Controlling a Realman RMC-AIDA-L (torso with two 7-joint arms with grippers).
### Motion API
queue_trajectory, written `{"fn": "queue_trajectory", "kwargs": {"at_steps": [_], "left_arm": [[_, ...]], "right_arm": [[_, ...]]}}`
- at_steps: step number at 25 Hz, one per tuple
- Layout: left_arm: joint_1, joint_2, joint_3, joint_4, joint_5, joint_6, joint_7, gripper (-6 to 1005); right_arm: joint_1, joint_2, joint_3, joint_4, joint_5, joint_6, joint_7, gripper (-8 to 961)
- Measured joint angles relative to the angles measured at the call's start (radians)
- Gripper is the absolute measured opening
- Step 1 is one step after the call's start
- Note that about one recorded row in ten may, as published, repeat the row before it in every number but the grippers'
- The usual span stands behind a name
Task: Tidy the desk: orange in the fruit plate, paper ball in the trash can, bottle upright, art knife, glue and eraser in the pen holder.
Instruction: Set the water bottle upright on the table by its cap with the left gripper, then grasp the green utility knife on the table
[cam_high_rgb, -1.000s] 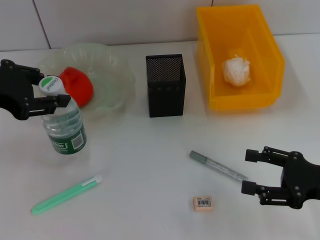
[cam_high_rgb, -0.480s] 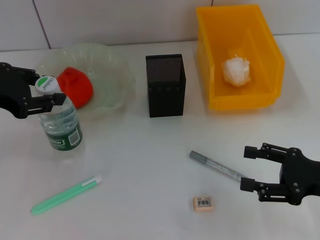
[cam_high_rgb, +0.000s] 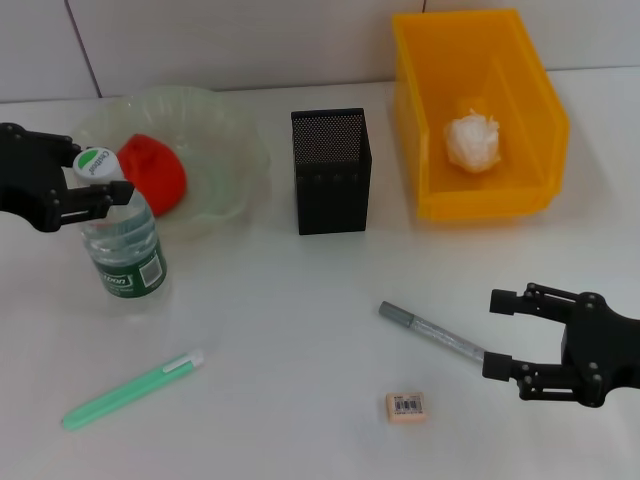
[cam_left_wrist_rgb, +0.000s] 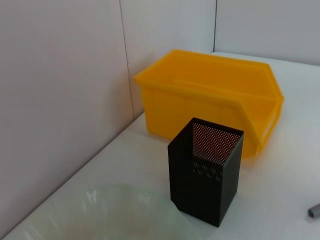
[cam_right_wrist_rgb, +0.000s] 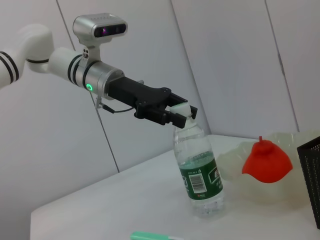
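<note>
Near the desk's (cam_high_rgb: 300, 300) left edge, the bottle (cam_high_rgb: 122, 245) is gripped at its cap by the left gripper (cam_high_rgb: 88, 192) and should be released only once level, while the right gripper (cam_high_rgb: 508, 335) is held open.

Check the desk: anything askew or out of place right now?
The bottle leans slightly, held at its cap by the left gripper. The eraser, grey pen and green stick lie loose on the table.

Bright, even light; soft shadows; sharp focus.
</note>
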Motion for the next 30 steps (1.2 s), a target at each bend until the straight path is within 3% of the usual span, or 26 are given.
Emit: {"fn": "queue_trajectory", "kwargs": {"at_steps": [16,20,22,23,24,30], "left_arm": [[-0.004,-0.001,0.001,0.005,0.001,0.003,-0.043,625],[0.004,-0.003,0.001,0.067,0.001,0.015,-0.060,721],[0.036,-0.010,0.005,0.201,-0.012,0.042,-0.101,783],[0.036,-0.010,0.005,0.201,-0.012,0.042,-0.101,789],[0.048,-0.014,0.010,0.284,-0.032,0.095,-0.143,796],[0.048,-0.014,0.031,0.365,-0.080,0.192,-0.261,833]], "right_arm": [[0.004,-0.002,0.000,0.000,0.000,0.001,0.001,840],[0.003,-0.001,0.000,0.000,0.000,0.002,0.001,840],[0.001,-0.001,0.000,0.000,0.000,0.002,0.001,840],[0.001,-0.001,0.000,0.000,0.000,0.002,0.001,840],[0.000,-0.001,0.001,0.000,0.001,0.002,0.001,840],[-0.002,-0.001,0.003,0.000,0.004,0.002,0.001,840]]}}
